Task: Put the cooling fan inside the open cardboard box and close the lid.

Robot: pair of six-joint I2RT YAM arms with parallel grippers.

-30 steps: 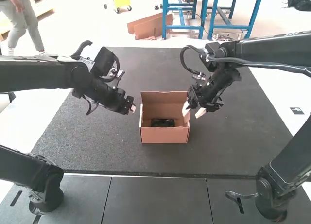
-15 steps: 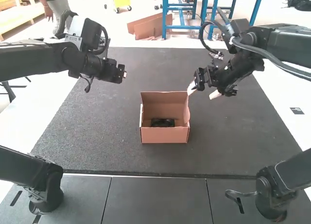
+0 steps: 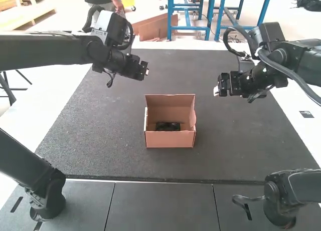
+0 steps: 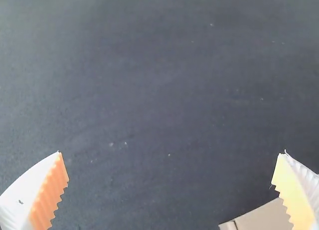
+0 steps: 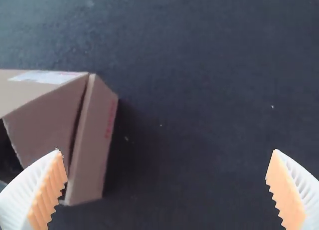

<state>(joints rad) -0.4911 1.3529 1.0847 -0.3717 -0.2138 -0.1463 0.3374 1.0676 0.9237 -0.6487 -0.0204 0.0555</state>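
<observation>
Hanging over the black mat (image 3: pixel 100 131), the left gripper (image 3: pixel 143 70) has its white ribbed fingers spread wide, and nothing sits between the orange pads (image 4: pixel 50 190). In the high view the open cardboard box (image 3: pixel 170 122) lies nearer the robot than this claw and a little to its right, well apart from it. In the left wrist view, a pale corner of the box (image 4: pixel 254 221) shows just beside one fingertip at the frame's edge, with bare mat (image 4: pixel 164 90) ahead of the claw (image 4: pixel 169 190).

The right gripper (image 3: pixel 220 85) is also held apart and empty, up above the mat. In the high view the box sits to this claw's left and somewhat nearer the robot, with a clear gap between them. In the right wrist view the box's side wall and a folded flap (image 5: pixel 60 115) stand just ahead of one ribbed finger (image 5: pixel 42 190), while the other finger has mat in front of it; the claw (image 5: pixel 164 190) does not touch the cardboard.

The cooling fan (image 3: pixel 167 126), a dark shape, lies on the floor of the box, below both claws and roughly between them. The box's lid (image 3: pixel 169 100) stands upright along the far edge, on the side toward the left gripper, and the top is open.
</observation>
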